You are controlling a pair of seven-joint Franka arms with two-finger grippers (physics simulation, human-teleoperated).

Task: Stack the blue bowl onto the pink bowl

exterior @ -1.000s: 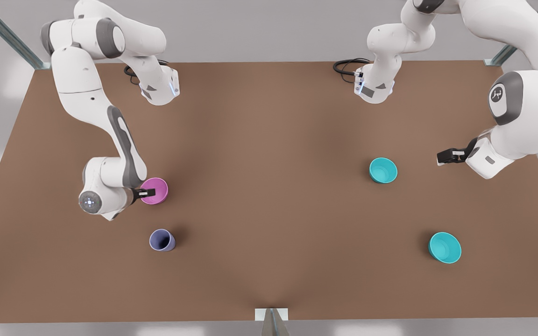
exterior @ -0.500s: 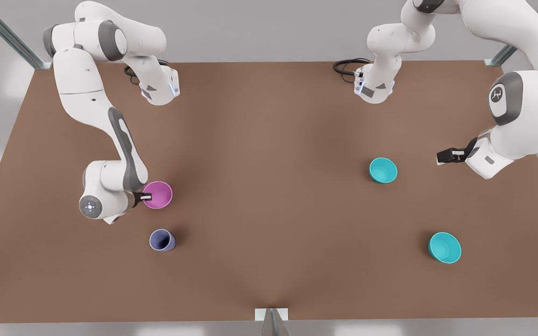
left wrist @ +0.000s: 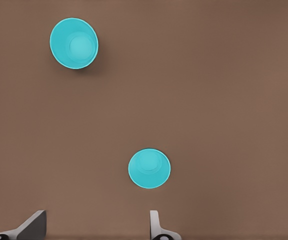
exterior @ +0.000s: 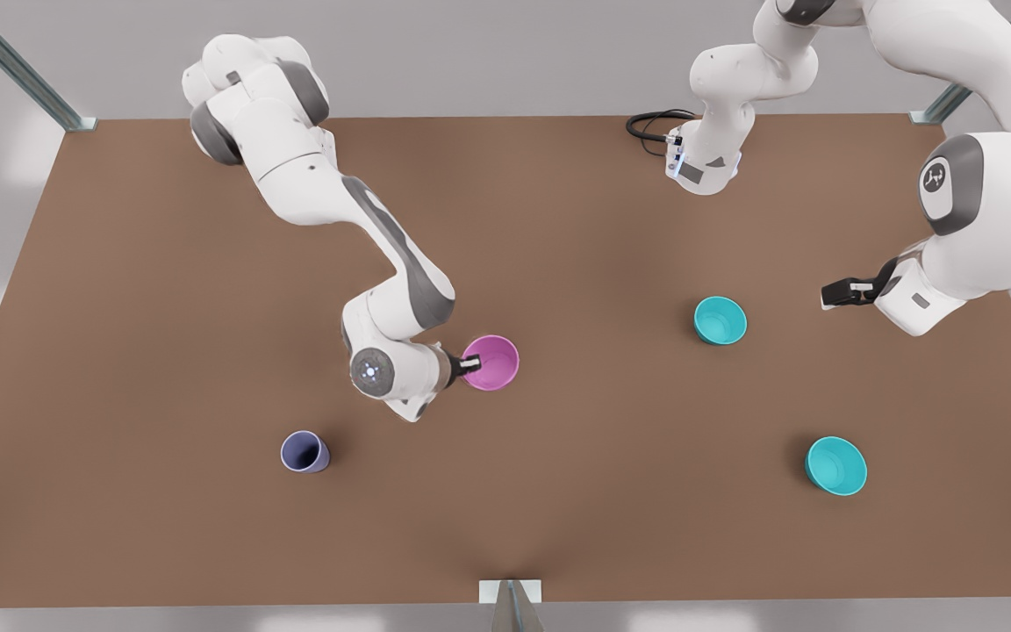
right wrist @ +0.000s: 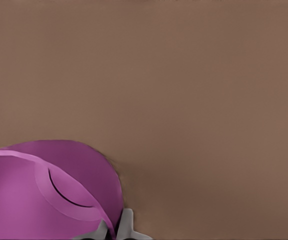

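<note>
My right gripper (exterior: 471, 363) is shut on the near rim of the pink bowl (exterior: 495, 361), holding it over the middle of the table. In the right wrist view the pink bowl (right wrist: 44, 195) sits tilted against the fingertips (right wrist: 126, 225). The blue bowl (exterior: 720, 319) stands upright on the table to the front view's right, apart from the pink one. My left gripper (exterior: 837, 294) hangs open farther right of the blue bowl, waiting. The left wrist view shows the blue bowl (left wrist: 149, 168) just beyond the spread fingers (left wrist: 156, 227).
A slightly wider teal bowl (exterior: 835, 466) (left wrist: 74, 43) stands at the front right of the brown table (exterior: 558, 491). A bluish-purple cup (exterior: 304, 452) sits at the front left. Black cables (exterior: 650, 123) lie by the arm base at the far edge.
My right arm has swung toward the front view's right, carrying the pink bowl from beside the purple cup's area to mid-table. The left arm has not moved.
</note>
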